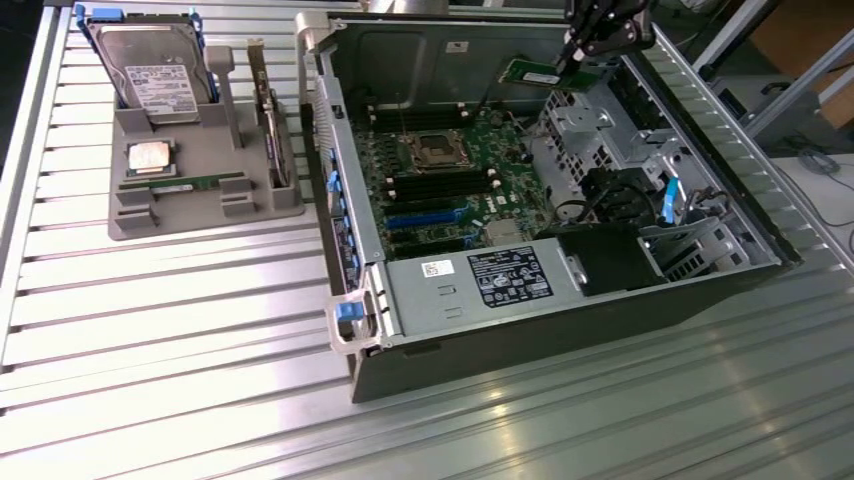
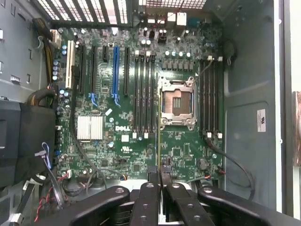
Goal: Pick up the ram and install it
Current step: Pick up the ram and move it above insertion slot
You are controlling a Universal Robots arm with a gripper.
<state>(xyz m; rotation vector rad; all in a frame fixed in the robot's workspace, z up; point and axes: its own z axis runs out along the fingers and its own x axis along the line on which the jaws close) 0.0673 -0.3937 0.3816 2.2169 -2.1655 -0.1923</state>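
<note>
Above the case (image 1: 441, 372) — ram (image 1: 530, 73) along slots (image 2: 146, 89)

The arm (image 1: 611, 22) hangs down at the exterior view's right. Its gripper (image 1: 571, 68) points downward, black fingers (image 2: 146, 200) pinched close on one end of the ram (image 1: 531, 75).

Bright glare on table (image 1: 561, 420); case (image 1: 400, 55) interior dim.

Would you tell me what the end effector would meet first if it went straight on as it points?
Likely the motherboard, near the memory slots beside the processor socket, with the held ram touching first; depth unclear.
</note>
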